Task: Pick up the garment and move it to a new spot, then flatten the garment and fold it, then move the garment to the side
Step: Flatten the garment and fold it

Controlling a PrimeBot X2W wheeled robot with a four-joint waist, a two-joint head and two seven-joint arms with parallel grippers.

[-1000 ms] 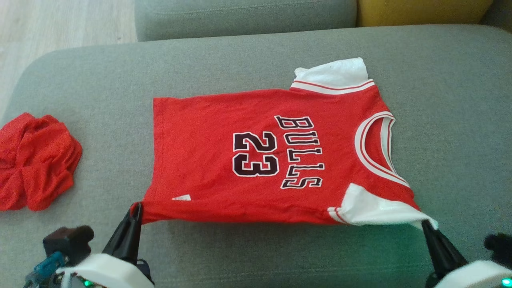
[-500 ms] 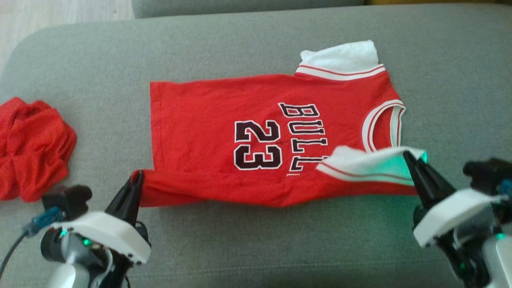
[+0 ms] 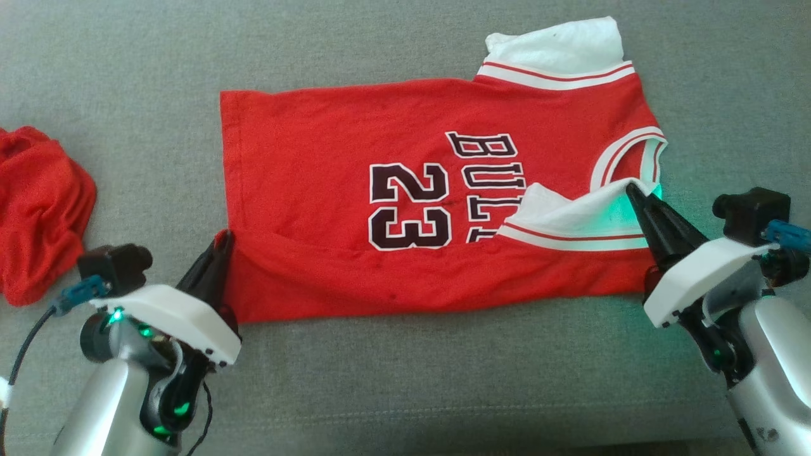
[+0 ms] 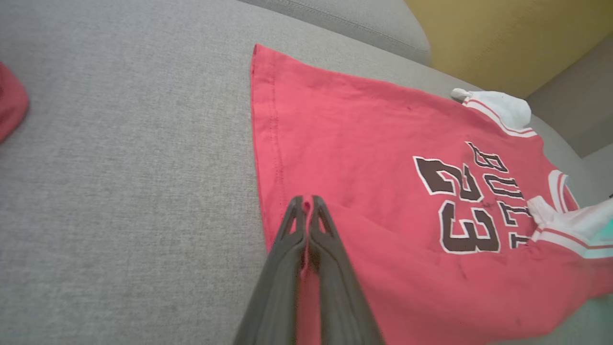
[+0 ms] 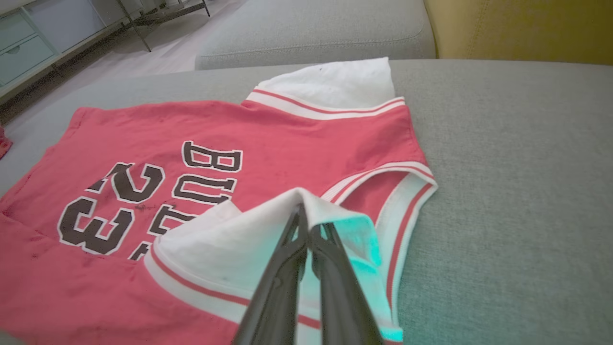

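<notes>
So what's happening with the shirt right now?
The robot is mid-fold on the red Bulls 23 jersey, which is spread on the grey sofa cushion. Its left pincer is shut on the near hem corner, and its right pincer is shut on the near white sleeve. The near edge is doubled over the front, hiding part of the lettering. A crumpled red mesh cloth lies off to the left.
</notes>
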